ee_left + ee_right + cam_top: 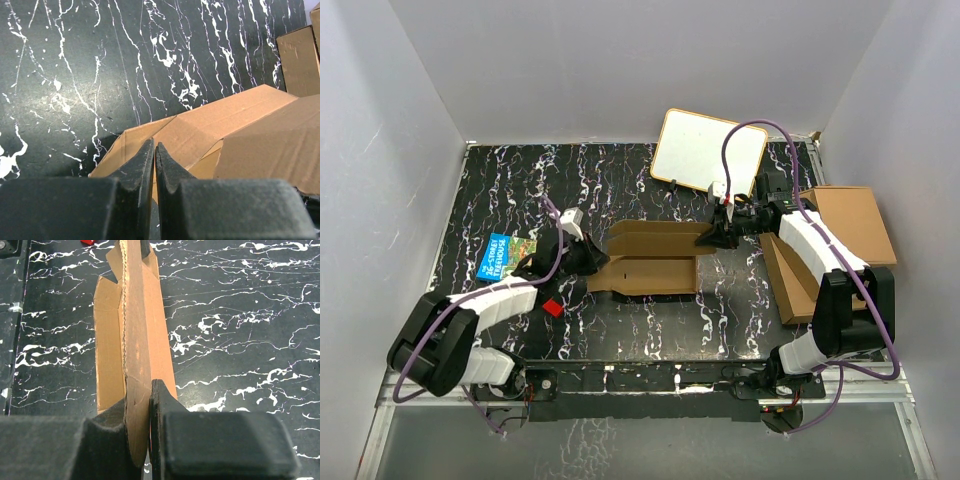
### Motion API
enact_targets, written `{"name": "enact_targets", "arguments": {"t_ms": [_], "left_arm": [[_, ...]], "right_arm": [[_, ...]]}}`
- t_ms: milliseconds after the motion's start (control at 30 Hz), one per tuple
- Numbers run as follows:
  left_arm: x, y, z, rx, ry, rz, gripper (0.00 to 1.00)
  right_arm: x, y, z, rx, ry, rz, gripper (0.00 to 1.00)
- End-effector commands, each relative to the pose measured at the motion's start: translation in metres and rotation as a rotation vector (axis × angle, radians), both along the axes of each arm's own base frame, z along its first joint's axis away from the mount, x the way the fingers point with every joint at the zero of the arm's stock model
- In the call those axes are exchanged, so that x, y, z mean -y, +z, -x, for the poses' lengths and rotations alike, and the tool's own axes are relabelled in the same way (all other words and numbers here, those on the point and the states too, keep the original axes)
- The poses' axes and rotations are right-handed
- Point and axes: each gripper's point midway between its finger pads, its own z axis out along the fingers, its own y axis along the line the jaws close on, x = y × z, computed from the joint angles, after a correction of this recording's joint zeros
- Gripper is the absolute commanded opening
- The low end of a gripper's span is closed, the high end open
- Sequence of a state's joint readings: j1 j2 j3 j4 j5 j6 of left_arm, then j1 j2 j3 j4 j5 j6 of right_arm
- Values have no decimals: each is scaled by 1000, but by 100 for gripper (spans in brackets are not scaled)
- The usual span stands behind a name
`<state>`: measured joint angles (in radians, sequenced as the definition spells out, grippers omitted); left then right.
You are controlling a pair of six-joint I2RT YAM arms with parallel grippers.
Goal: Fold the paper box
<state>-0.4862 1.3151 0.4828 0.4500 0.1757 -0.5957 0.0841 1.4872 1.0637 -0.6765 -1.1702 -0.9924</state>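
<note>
The paper box (650, 272) is a brown corrugated die-cut piece lying mid-table, partly folded with its walls raised. My right gripper (718, 236) is at its right end. In the right wrist view the gripper (139, 395) is shut on an upright cardboard wall of the box (142, 330), which runs away from the fingers. My left gripper (592, 258) is at the box's left end. In the left wrist view its jaws (154, 146) are pressed together with nothing visible between them, the tips just over a flap of the box (240, 130).
A blue picture book (505, 257) lies left of the left gripper, and a small red object (552, 307) sits near the left arm. A white board (705, 150) leans at the back. A pile of larger cardboard boxes (840, 250) fills the right side.
</note>
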Motion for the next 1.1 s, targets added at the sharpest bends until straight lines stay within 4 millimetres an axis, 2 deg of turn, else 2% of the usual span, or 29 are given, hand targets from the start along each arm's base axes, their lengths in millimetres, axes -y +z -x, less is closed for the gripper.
{"name": "enact_targets", "arguments": {"t_ms": [0, 200, 400, 533, 1067], "left_arm": [[15, 25, -13, 73, -40, 72, 4], [26, 28, -8, 67, -86, 136, 3], [30, 15, 0, 16, -60, 225, 3], [32, 14, 3, -12, -41, 277, 3], [18, 15, 15, -133, 93, 336, 5]], "right_arm": [[-6, 21, -1, 86, 41, -68, 8], [-6, 20, -1, 81, 43, -70, 8], [-7, 20, -1, 68, 38, -77, 8], [-7, 18, -1, 63, 30, -76, 8], [-7, 18, -1, 61, 19, -76, 8]]}}
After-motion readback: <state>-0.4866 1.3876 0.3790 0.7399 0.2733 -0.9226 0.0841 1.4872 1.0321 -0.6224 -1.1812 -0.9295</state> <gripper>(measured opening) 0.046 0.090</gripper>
